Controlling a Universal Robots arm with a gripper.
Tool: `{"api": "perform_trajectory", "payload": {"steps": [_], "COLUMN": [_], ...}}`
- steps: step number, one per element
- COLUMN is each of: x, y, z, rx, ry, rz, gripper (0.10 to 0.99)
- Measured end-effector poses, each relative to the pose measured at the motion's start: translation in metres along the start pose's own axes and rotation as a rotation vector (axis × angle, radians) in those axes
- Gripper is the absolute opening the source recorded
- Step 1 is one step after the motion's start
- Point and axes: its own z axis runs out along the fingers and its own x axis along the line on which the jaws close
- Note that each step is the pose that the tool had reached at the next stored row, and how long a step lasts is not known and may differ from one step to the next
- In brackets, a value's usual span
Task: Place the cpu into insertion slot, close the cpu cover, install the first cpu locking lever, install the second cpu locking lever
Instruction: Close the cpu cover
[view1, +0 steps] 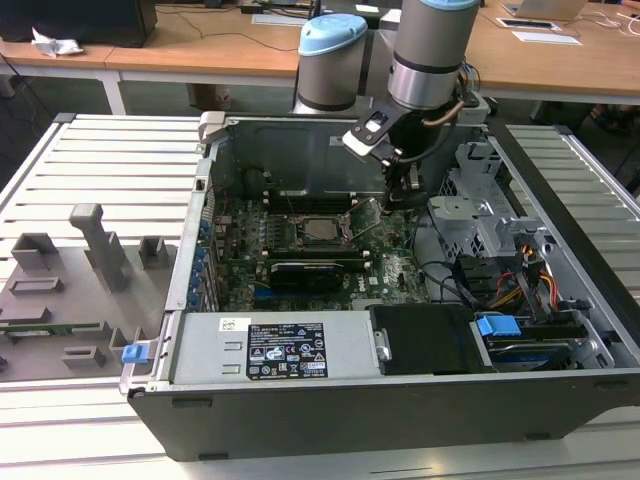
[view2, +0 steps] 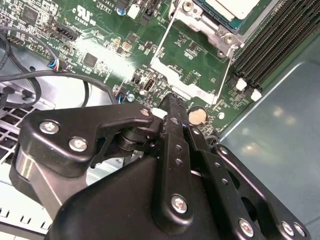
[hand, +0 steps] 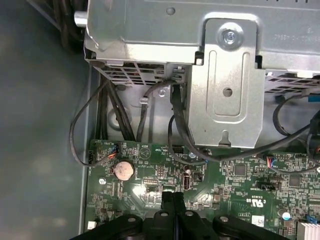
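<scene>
A slatted pale worktable (view1: 110, 160) carried an open computer case (view1: 400, 410), with wooden desks (view1: 200, 50) behind it. Inside the case the gripper (view1: 403, 186) had its jaws closed on each other, the two black fingers (view2: 175, 150) pressed flat together with nothing between them; both wrist views showed the tips meeting, as in the first wrist view (hand: 173, 198). The tips hung low over the green motherboard (view2: 100, 30), just beside a round coin battery (view2: 197, 116) and close to the free edge of the cpu cover (view2: 176, 79). Whether they touched the cover could not be told.

The cover stood open, folded away from the socket, with bare board showing through its square window. Thin wire levers (view2: 164, 37) ran along its sides. Beyond its hinge, the cpu (view2: 236, 7) sat in the insertion slot (view2: 216, 28) with its pale top uncovered; in the exterior view the chip (view1: 322, 229) lay to the exterior view's left of the gripper. Long dark memory slots (view2: 280, 45) ran beside the socket.

Farther out, black cables (hand: 179, 125) dropped from a grey metal drive cage (hand: 227, 90) to the board's edge. A black card (view1: 315, 271) crossed the board near the silver power supply (view1: 215, 350). On the table at the exterior view's left lay a grey fixture tray (view1: 60, 290).
</scene>
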Motion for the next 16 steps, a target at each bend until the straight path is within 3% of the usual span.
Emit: {"api": "perform_trajectory", "payload": {"steps": [8, 16], "x": [0.0004, 0.0006], "y": [-0.0083, -0.0113], "z": [0.0, 0.0], "rx": [0.0, 0.0], "ry": [0.0002, 0.0002], "rz": [0.0, 0.0], "gripper": [0.106, 0.106]}}
